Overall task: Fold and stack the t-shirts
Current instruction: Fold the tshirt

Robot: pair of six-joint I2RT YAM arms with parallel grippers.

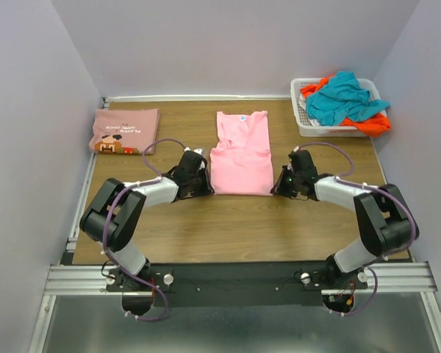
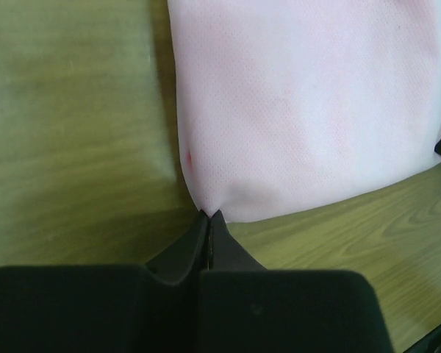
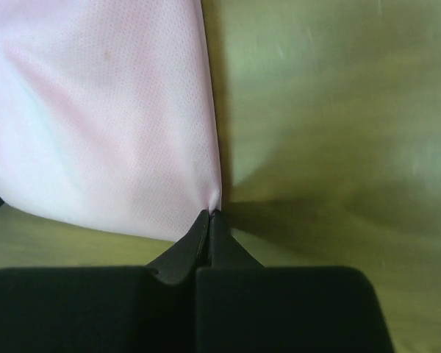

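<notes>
I am holding the light-pink t-shirt (image 1: pixel 241 151) by its two near corners. The left tool (image 2: pixel 208 215) is clamping the near-left hem corner and the right tool (image 3: pixel 209 213) is clamping the near-right one. The shirt is lying flat in the middle of the bench (image 1: pixel 206 228), its long axis running from near edge to far edge, collar farthest from me. All the cloth is lying beyond both tools, so I am judging that the fold should be carrying the hem toward the far edge, both arms equally placed.
</notes>
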